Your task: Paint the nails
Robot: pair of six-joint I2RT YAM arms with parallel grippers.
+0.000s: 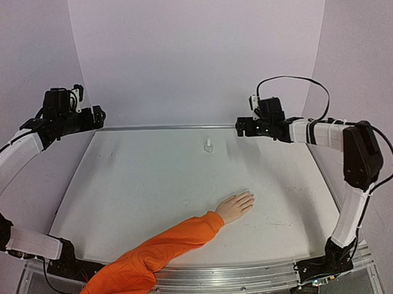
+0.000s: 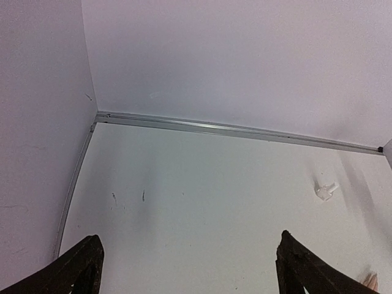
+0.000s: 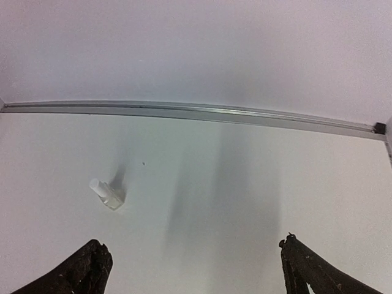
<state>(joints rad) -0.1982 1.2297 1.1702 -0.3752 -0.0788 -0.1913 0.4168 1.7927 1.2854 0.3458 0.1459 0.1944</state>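
A small pale peach mannequin hand with an orange sleeve lies palm down on the white table, fingers pointing to the far right. Its nails are too small to make out. A small white polish bottle stands near the back edge; it shows in the left wrist view and in the right wrist view. My left gripper is raised at the far left, open and empty. My right gripper is raised at the far right of the bottle, open and empty.
A metal rail runs along the table's back edge below a white backdrop wall. A metal frame borders the near edge. The fingertips of the hand peek in at the bottom right of the left wrist view.
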